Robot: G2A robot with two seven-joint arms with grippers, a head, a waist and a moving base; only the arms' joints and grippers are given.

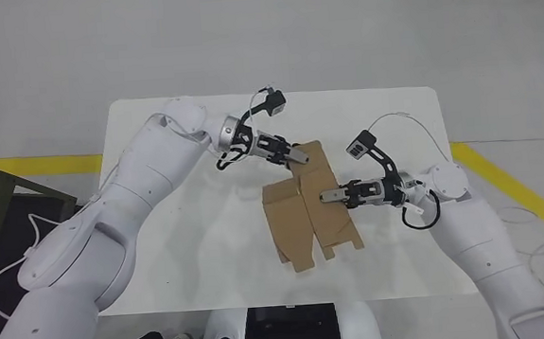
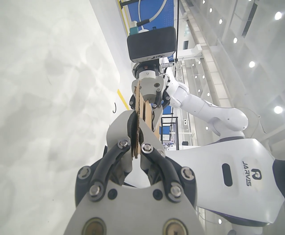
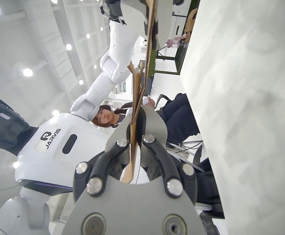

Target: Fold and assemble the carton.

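Flattened carton [image 1: 304, 215] held over the table [image 1: 184, 261] between two grippers
Left gripper [image 1: 298, 154] and right gripper [image 1: 327, 196] each pinch one carton edge; the corrugated board is judged light, stiff across panels, weak at creases, best gripped near edges

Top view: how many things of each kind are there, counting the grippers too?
Carton: 1
Grippers: 2, the left gripper and the right gripper, both shut on the carton
Table: 1
Total: 4
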